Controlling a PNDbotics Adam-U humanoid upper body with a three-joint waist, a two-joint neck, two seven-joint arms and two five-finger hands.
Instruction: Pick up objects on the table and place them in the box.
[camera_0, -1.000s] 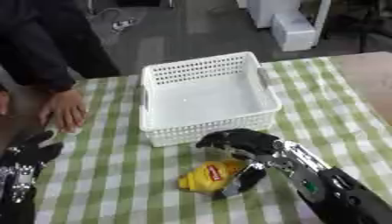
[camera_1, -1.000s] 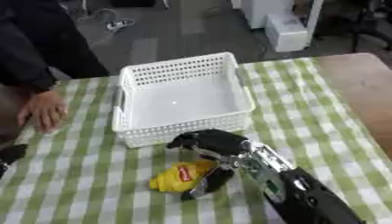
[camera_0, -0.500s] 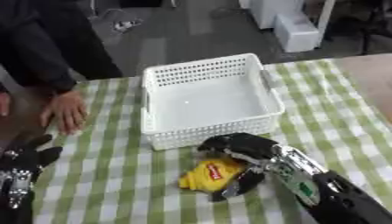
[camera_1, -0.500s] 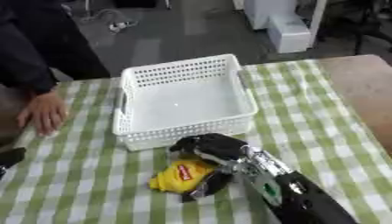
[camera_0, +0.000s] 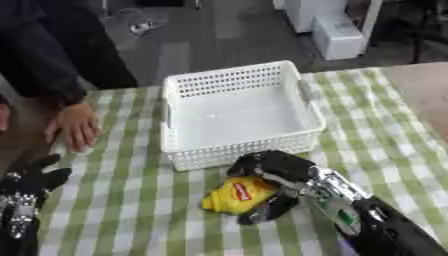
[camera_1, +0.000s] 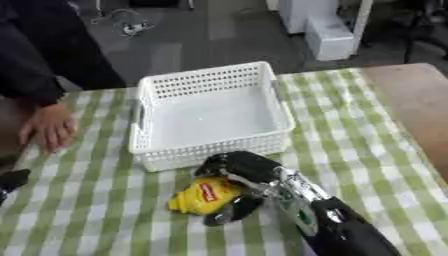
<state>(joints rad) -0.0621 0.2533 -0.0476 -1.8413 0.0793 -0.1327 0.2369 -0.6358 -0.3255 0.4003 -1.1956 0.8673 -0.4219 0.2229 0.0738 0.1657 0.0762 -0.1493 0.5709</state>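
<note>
A yellow mustard bottle with a red label (camera_0: 234, 196) lies on the green checked cloth just in front of the white basket (camera_0: 240, 113). My right hand (camera_0: 278, 175) curls over it from the right, fingers arched across its top and the thumb below at its near side. The bottle rests on the cloth. The basket holds nothing that I can see. My left hand (camera_0: 26, 192) shows at the lower left edge, fingers up and relaxed, holding nothing.
A person's hand (camera_0: 73, 127) rests flat on the cloth left of the basket, with a dark sleeve above it. Bare wooden table (camera_1: 411, 107) shows to the right of the cloth. Open cloth lies on both sides of the bottle.
My right hand has drawn in around the yellow bottle, thumb coming under its near side. The whole picture has shifted a little. The basket and the person's hand stay in place.
</note>
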